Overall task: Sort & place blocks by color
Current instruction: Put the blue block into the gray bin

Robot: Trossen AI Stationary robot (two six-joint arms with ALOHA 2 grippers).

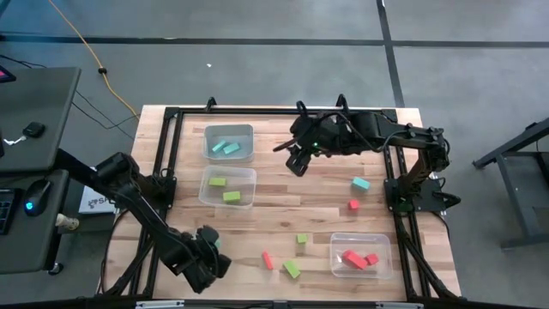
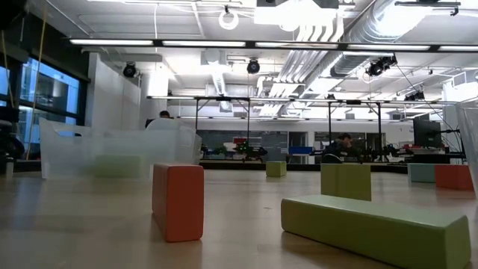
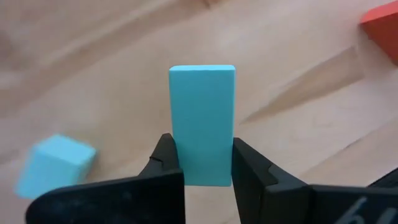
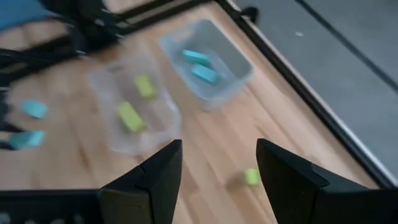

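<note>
The left gripper [image 3: 208, 165] is clamped on a cyan bar [image 3: 203, 124], its two dark fingers pressing the two long side faces near the lower end, so most of the bar stands out past the fingertips. This happens at the near-left corner of the wooden table [image 1: 283, 184], well apart from the bin with cyan blocks [image 1: 229, 142] at the far left. A second cyan cube [image 3: 55, 165] lies on the wood just beside the held bar.

The bar looks like a solid, stiff piece with flat faces, sharp square edges and a smooth matte skin. I judge it light and not fragile; the smooth sides may slip a little, so a hold on the flat parallel faces, closer to the middle of its length, seems safest against tilting.

The right gripper [image 4: 217, 165] hangs with its fingers apart and empty above the middle of the table, near the bin with green blocks [image 1: 228, 185].

The other loose pieces have the same plain shape: a red bar [image 1: 268, 260] and a green bar [image 1: 292, 269] lie near the front edge, beside the bin with red blocks [image 1: 361, 255]. The bins are clear thin plastic with rounded corners.
</note>
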